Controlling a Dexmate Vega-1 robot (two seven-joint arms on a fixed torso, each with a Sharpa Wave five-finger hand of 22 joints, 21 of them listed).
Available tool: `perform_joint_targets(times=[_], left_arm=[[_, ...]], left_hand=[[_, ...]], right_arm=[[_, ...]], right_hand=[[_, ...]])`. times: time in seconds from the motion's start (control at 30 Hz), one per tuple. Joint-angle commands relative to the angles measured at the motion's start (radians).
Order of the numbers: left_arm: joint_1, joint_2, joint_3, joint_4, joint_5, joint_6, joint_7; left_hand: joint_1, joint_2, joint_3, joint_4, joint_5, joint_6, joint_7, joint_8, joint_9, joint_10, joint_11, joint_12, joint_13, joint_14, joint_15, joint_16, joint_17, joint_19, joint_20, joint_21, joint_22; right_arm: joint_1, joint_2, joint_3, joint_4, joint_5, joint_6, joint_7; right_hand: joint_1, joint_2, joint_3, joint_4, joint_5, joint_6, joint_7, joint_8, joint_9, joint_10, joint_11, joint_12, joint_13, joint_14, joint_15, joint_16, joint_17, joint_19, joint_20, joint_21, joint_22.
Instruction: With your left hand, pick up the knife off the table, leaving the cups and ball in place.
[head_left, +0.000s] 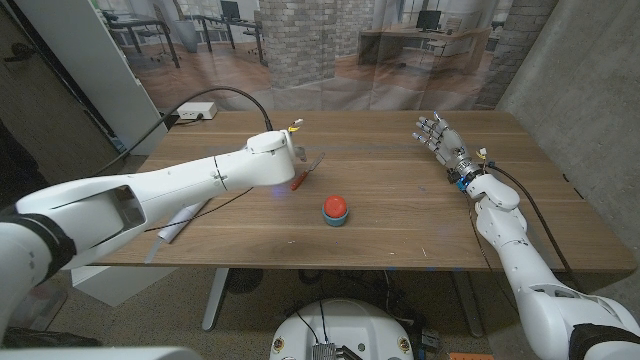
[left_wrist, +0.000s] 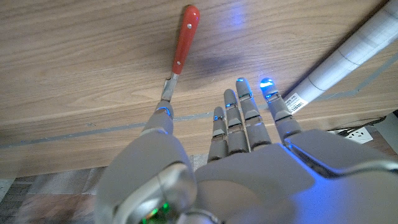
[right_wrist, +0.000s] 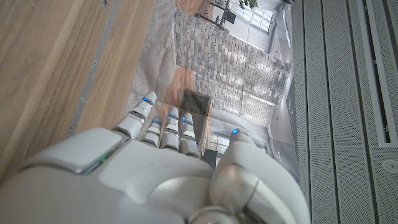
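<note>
While the left hand (left_wrist: 249, 155) is reaching over the wooden table (head_left: 400, 215) with its fingers apart and nothing in them, the knife (left_wrist: 181, 50) is lying flat on the wood just past the fingertips. The thumb tip looks like it is at the blade end, but I cannot tell if it is touching. The knife is looking light and stiff, with a red handle (head_left: 299, 181) and a thin metal blade. The blade is probably slippery and sharp, so the fatter red handle is the best place to grab. A flat thing like this is hard to get under. In the head view the arm is covering most of the hand but not the knife. A small red ball is sitting in a blue cup near the knife. The right hand (head_left: 440, 137) is waiting far off, fingers apart, holding nothing.
</note>
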Motion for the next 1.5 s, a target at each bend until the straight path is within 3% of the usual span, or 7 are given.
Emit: perform_joint_targets(times=[0.03,0.4,0.7,0.87,1.1,1.5], left_arm=[[-0.085,0.001,0.077,0.025,-0.056,-0.005,-0.052],[-0.106,-0.009,0.091,0.045,-0.075,-0.012,-0.054],[-0.140,-0.019,0.121,0.079,-0.090,-0.024,-0.084],[-0.174,-0.030,0.157,0.110,-0.096,-0.040,-0.119],[-0.212,-0.050,0.206,0.153,-0.097,-0.065,-0.172],[-0.244,-0.072,0.243,0.192,-0.082,-0.088,-0.224]], left_hand=[[-0.038,0.010,-0.011,0.022,-0.002,0.028,0.072,-0.004,0.006,0.017,0.010,0.014,0.015,0.009,0.010,0.020,0.018,-0.001,0.003,0.009,0.009],[-0.111,0.038,-0.030,0.059,-0.006,0.098,0.072,0.000,0.007,0.050,0.027,0.042,0.050,0.027,0.032,0.065,0.059,-0.008,0.004,0.017,0.024],[-0.143,0.033,-0.041,0.063,-0.007,0.153,0.072,0.001,0.007,0.072,0.035,0.064,0.077,0.031,0.036,0.091,0.084,-0.006,0.004,0.026,0.033],[-0.142,0.033,-0.041,0.055,-0.006,0.176,0.072,0.000,0.006,0.078,0.037,0.074,0.092,0.029,0.039,0.107,0.100,-0.006,0.004,0.031,0.038],[-0.116,0.006,-0.046,0.015,-0.005,0.189,0.073,-0.011,0.005,0.065,0.036,0.082,0.116,0.002,0.042,0.131,0.131,-0.013,0.003,0.036,0.046],[-0.096,-0.008,-0.050,-0.011,-0.002,0.219,0.072,-0.012,0.007,0.080,0.029,0.105,0.143,0.014,0.031,0.165,0.157,-0.009,0.003,0.047,0.055]], right_arm=[[-0.010,0.006,0.013,0.001,0.009,0.008,0.002],[-0.012,0.007,0.021,0.006,0.013,0.019,0.003],[-0.015,0.008,0.026,0.007,0.015,0.022,0.001],[-0.016,0.010,0.029,0.008,0.018,0.025,0.000],[-0.021,0.010,0.033,0.004,0.019,0.027,-0.005],[-0.024,0.012,0.040,0.005,0.026,0.035,-0.003]], right_hand=[[-0.008,-0.004,0.002,-0.001,-0.001,0.009,0.001,0.000,0.004,0.012,0.000,-0.002,0.001,0.012,-0.002,0.006,0.006,0.004,0.000,0.000,0.002],[-0.011,-0.004,0.001,0.000,-0.002,0.010,0.002,0.000,0.004,0.013,0.000,-0.002,0.001,0.013,-0.002,0.006,0.006,0.005,-0.001,0.001,0.002],[-0.013,-0.004,0.001,0.001,-0.002,0.010,0.002,-0.001,0.004,0.015,0.001,-0.002,0.001,0.014,-0.001,0.006,0.006,0.006,-0.002,0.001,0.002],[-0.013,-0.004,0.001,0.001,-0.002,0.011,0.002,-0.001,0.004,0.014,0.001,-0.002,0.001,0.014,-0.001,0.006,0.006,0.006,-0.002,0.001,0.002],[-0.015,-0.005,0.000,0.002,-0.002,0.011,0.003,-0.001,0.004,0.015,0.001,-0.002,0.001,0.015,-0.001,0.006,0.006,0.007,-0.002,0.001,0.002],[-0.018,-0.005,0.000,0.003,-0.001,0.012,0.002,-0.002,0.005,0.016,0.002,-0.003,0.001,0.015,-0.001,0.006,0.006,0.008,-0.002,0.001,0.002]])
